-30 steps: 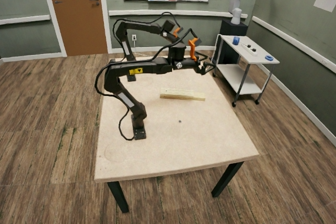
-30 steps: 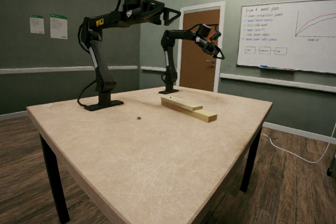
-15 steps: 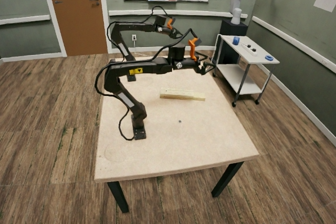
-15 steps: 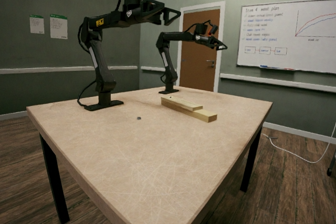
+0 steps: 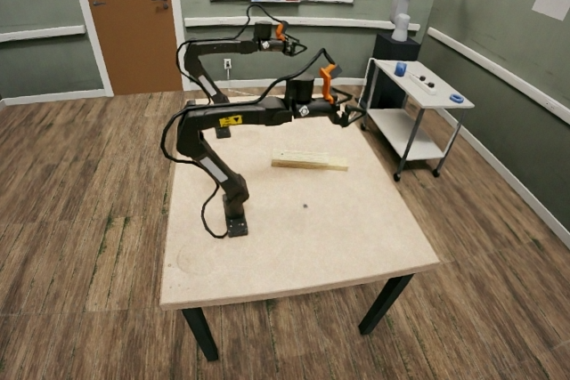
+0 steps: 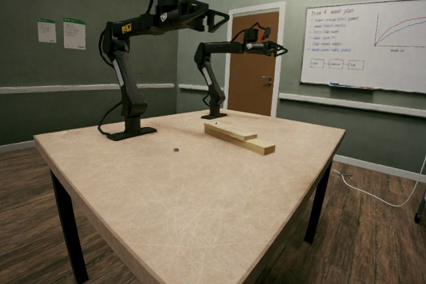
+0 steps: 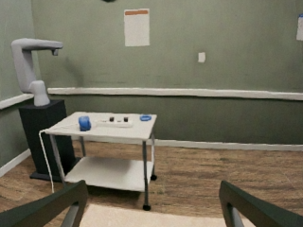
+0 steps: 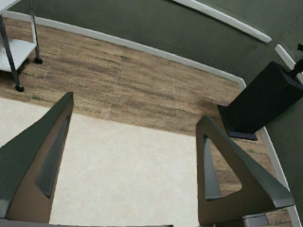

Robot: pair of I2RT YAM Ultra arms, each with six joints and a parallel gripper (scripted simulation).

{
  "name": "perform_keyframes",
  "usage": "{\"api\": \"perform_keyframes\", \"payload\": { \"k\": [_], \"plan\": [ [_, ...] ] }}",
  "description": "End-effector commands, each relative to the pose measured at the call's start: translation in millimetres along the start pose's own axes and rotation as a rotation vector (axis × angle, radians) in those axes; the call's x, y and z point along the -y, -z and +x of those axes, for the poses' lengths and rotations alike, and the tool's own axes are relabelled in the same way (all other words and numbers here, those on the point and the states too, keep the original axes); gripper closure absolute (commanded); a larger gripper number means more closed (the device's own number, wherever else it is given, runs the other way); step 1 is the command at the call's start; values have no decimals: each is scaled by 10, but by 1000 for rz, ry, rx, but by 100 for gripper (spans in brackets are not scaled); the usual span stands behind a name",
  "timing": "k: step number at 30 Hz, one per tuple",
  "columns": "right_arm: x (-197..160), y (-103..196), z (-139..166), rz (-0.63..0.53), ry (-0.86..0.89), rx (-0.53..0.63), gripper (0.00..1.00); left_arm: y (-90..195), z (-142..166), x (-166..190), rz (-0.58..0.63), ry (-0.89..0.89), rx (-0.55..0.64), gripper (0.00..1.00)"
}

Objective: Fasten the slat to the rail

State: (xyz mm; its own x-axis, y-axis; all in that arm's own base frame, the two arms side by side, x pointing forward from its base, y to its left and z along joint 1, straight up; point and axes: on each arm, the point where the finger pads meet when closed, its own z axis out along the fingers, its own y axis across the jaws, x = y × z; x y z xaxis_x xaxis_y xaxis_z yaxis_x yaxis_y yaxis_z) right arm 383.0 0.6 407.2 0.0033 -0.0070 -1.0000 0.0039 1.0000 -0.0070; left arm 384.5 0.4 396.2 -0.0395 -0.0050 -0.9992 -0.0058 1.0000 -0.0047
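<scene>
The pale wooden slat (image 5: 304,156) (image 6: 235,131) lies flat on top of the rail (image 5: 339,165) (image 6: 264,145), lengthwise along it, with one end of the rail sticking out. The dark bolt tip (image 5: 281,153) (image 6: 215,123) shows in the slat's top near the other end. The small dark nut (image 5: 305,206) (image 6: 176,149) lies on the table, apart from the wood. My left gripper (image 5: 302,45) (image 6: 284,50) (image 7: 152,188) is open and empty, high at the table's far side in the top view. My right gripper (image 5: 359,105) (image 6: 218,12) (image 8: 142,109) is open and empty, high above the table.
The table (image 5: 276,256) (image 6: 192,212) carries both arm bases along one long edge. A white cart (image 5: 421,92) (image 7: 106,137) with a blue mug (image 5: 400,68) (image 7: 84,123) stands beyond the opposite edge. Neither wrist view shows the nut or the wood.
</scene>
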Motion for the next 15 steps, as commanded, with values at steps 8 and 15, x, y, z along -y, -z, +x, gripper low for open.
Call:
{"api": "perform_keyframes", "payload": {
  "k": [8,15],
  "plan": [
    [-4,24,-46,-4,-7,9,0,75,-216,-29,-1,-8,74,0],
    [-4,24,-46,-4,-7,9,0,45,-155,-6,6,-5,52,0]
  ]
}}
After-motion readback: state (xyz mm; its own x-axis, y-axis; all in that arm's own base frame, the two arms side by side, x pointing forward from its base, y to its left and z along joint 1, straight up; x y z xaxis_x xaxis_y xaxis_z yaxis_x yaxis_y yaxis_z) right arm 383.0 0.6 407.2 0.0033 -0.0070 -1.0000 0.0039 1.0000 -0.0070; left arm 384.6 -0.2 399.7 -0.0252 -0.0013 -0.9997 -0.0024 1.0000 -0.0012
